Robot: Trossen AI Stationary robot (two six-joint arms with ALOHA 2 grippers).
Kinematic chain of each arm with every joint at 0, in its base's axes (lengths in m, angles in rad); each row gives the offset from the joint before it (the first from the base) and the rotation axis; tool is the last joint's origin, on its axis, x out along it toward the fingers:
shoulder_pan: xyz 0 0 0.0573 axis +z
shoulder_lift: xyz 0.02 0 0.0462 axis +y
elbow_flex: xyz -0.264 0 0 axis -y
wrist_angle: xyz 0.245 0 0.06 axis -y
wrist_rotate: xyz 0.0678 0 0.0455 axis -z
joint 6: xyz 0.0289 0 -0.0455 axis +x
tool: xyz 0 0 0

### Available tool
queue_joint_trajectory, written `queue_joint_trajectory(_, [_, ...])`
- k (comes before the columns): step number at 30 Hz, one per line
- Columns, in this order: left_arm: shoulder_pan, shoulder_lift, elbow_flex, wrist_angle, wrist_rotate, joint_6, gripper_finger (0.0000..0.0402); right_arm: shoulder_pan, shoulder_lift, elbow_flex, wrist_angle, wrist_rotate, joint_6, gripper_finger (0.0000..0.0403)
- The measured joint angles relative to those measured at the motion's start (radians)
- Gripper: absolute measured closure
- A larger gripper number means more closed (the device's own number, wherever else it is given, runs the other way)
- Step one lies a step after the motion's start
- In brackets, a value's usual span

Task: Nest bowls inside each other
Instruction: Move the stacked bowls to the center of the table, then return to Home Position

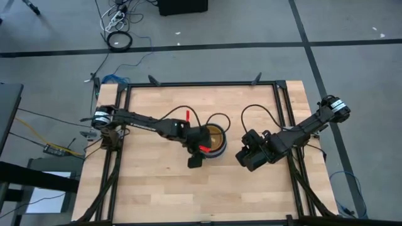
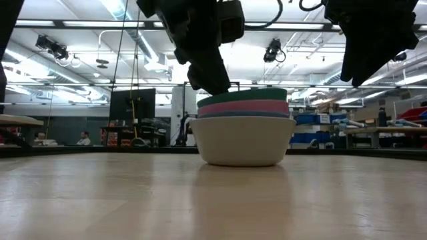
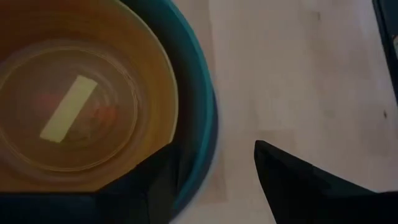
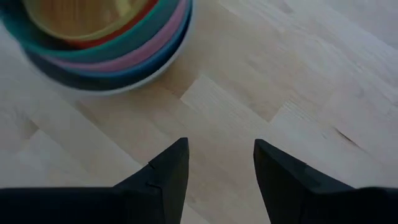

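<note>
The bowls sit nested in one stack (image 1: 215, 139) at the middle of the wooden table. The pale grey-white bowl (image 2: 243, 141) rests on the table; blue, pink and teal rims (image 2: 243, 95) show above it. The yellow bowl (image 3: 81, 106) lies innermost. My left gripper (image 3: 216, 146) is open over the stack's rim, one finger above the inside and one outside the teal rim (image 3: 200, 124). My right gripper (image 4: 221, 142) hangs open above bare table, right of the stack (image 4: 112, 50). My left gripper comes at the stack's rim slanting down from the table's left side. Its fingers stand on either side of the teal rim (image 3: 205, 155). I cannot tell whether either finger touches the bowls.
Black frame rails (image 1: 201, 85) run along the table's far edge and sides. Bare wood (image 1: 157, 188) lies all around the stack, most of it toward the near edge. Cables loop from both arms (image 1: 257, 110). The room beyond the table shows people far off.
</note>
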Motion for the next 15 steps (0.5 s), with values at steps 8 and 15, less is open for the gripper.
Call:
queue_joint_trajectory(8, [0.041, 0.0, 0.051, -0.064, 0.037, 0.001, 0.0184, 0.0, 0.0, 0.0, -0.002, 0.001, -0.008, 0.0234])
queue_joint_trajectory(15, [0.015, 0.0, 0.197, -0.197, 0.088, -0.021, 0.0184, 0.0, 0.0, 0.0, -0.004, 0.043, -0.018, 0.0234])
